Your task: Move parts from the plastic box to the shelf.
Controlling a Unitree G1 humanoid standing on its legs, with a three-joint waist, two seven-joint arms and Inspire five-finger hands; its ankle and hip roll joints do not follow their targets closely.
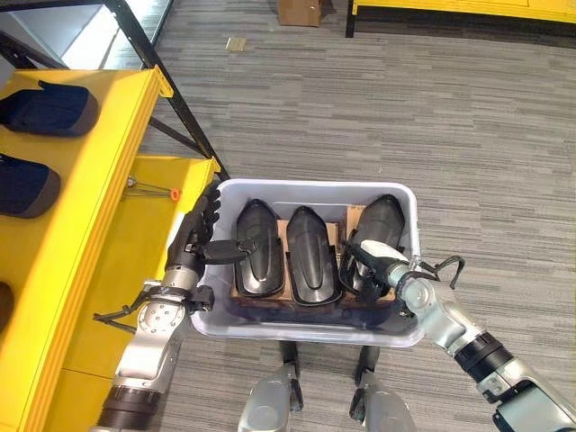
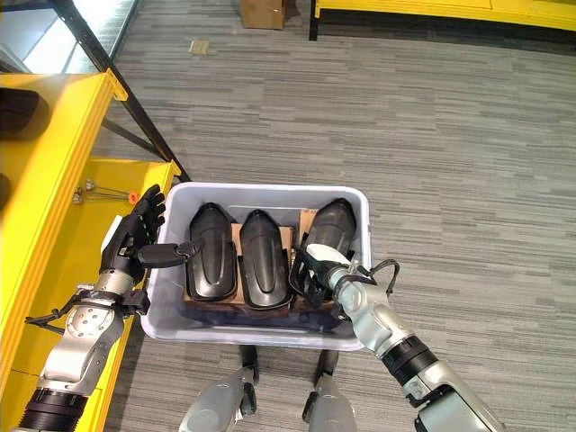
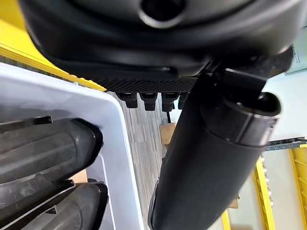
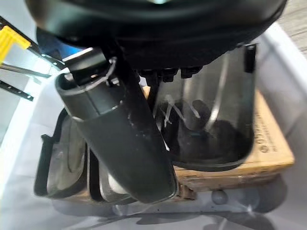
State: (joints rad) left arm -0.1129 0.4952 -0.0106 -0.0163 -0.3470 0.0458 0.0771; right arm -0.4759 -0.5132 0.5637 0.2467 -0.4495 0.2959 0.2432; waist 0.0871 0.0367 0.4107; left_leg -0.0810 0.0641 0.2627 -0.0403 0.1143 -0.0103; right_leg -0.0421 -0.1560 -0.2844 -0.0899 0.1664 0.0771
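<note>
1. My right hand [image 1: 373,266] is down inside the plastic box [image 1: 396,193], over the near end of the right-hand part [image 1: 378,225]. In its wrist view the thumb reaches along the part's near side and the fingers drop over its glossy shell, spread open. I judge this a grasp not yet taken; the part sits level with its neighbours, so not yet lifted.

2. My left hand [image 1: 200,236] stands at the box's left wall, fingers straight and upright outside the rim, thumb reaching in over the rim toward the left-hand part [image 1: 256,252]. Loose and wide, holding nothing. I judge it is there to steady the box, or to wait for the next pick.

3. Three black moulded parts stand side by side in the box, the middle part [image 1: 310,256] between the other two. They rest on cardboard [image 4: 268,143], which probably keeps them raised and apart so fingers can get round one.

4. The box stands just beside the yellow shelf [image 1: 99,162], on my left, so a transfer is a short swing across.

5. On the shelf's upper level lie three dark parts [image 1: 45,108] of similar look, spaced apart. Judgement: task under way, three left in the box.

6. Far across the carpet: a cardboard carton [image 1: 300,11] and another yellow structure [image 1: 468,9], neither involved.
</note>
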